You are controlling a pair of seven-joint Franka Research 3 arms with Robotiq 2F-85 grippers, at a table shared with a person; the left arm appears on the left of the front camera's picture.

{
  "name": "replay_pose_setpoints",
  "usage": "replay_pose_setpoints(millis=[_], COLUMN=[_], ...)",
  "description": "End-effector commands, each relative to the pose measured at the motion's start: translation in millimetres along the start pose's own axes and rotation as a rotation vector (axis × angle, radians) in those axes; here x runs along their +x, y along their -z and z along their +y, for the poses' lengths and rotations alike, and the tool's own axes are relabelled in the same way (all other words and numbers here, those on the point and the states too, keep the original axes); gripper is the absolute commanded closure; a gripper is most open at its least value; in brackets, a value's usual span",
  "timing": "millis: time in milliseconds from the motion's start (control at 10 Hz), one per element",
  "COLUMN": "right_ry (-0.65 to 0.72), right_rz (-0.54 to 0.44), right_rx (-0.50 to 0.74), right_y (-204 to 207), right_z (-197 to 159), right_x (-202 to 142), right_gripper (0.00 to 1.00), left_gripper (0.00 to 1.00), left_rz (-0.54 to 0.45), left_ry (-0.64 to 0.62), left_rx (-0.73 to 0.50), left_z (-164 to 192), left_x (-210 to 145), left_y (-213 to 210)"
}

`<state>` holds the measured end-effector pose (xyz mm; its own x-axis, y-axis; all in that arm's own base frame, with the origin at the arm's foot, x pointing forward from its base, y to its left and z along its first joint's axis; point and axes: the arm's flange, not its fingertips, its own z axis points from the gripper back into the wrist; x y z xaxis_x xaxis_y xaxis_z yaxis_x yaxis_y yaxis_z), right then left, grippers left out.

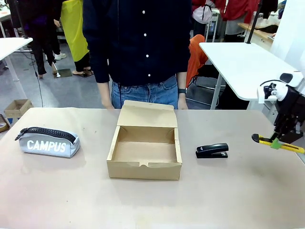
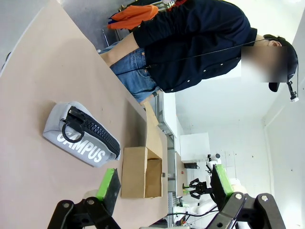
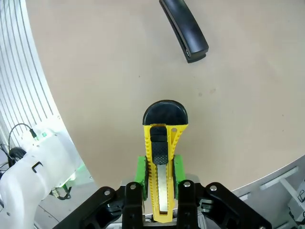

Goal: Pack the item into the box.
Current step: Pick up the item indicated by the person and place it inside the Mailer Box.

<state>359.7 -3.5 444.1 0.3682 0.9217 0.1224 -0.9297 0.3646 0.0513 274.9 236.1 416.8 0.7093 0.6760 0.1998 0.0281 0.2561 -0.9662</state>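
Your right end effector (image 3: 158,171) clamped on yellow utility knife (image 3: 159,143) above worktop (image 1: 238,200), black stapler (image 1: 212,150) ahead of it, open box (image 1: 144,169) beyond stapler, your left end effector (image 2: 164,182) spread wide

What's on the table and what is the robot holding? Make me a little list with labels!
knife: yellow, in the right gripper, at the right side of the table
left gripper: open, holding nothing
box: middle of table, lid up, empty
stapler: black, between box and knife
pencil case: grey, left of box
person: standing behind the box
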Motion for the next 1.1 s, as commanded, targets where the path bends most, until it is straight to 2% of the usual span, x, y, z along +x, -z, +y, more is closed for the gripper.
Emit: replay_pose_setpoints(millis=[0, 100, 200, 400, 500, 700, 800, 900, 1000], right_ry=[0.001, -0.040, -0.092, -0.223, -0.320, -0.429, -0.460, -0.439, -0.396], right_rz=[-0.001, -0.032, -0.087, -0.039, -0.020, -0.028, -0.047, -0.052, -0.037], right_rx=[-0.001, -0.028, -0.098, -0.192, -0.199, -0.120, -0.056, 0.005, 0.007], right_y=[-0.6, 2.8, -13.6, -49.1, -60.0, -52.8, -36.5, -10.5, 3.8], right_z=[0.1, 3.8, 12.0, 44.6, 67.6, 99.3, 113.5, 127.6, 134.1], right_x=[-0.3, 21.8, 50.0, 134.6, 189.3, 279.7, 314.3, 343.0, 354.3], right_gripper=[0.73, 0.73, 0.73, 0.73, 0.73, 0.73, 0.73, 0.73, 0.73], left_gripper=[0.00, 0.00, 0.00, 0.00, 0.00, 0.00, 0.00, 0.00, 0.00], left_rz=[-0.009, -0.009, -0.009, -0.009, -0.009, -0.009, -0.009, -0.009, -0.009], left_ry=[0.020, 0.020, 0.020, 0.020, 0.020, 0.020, 0.020, 0.020, 0.020], left_rx=[-0.019, -0.019, -0.019, -0.019, -0.019, -0.019, -0.019, -0.019, -0.019], left_z=[-0.4, -0.4, -0.4, -0.4, -0.4, -0.4, -0.4, -0.4, -0.4], left_x=[0.9, 0.9, 0.9, 0.9, 0.9, 0.9, 0.9, 0.9, 0.9], left_y=[0.5, 0.5, 0.5, 0.5, 0.5, 0.5, 0.5, 0.5, 0.5])
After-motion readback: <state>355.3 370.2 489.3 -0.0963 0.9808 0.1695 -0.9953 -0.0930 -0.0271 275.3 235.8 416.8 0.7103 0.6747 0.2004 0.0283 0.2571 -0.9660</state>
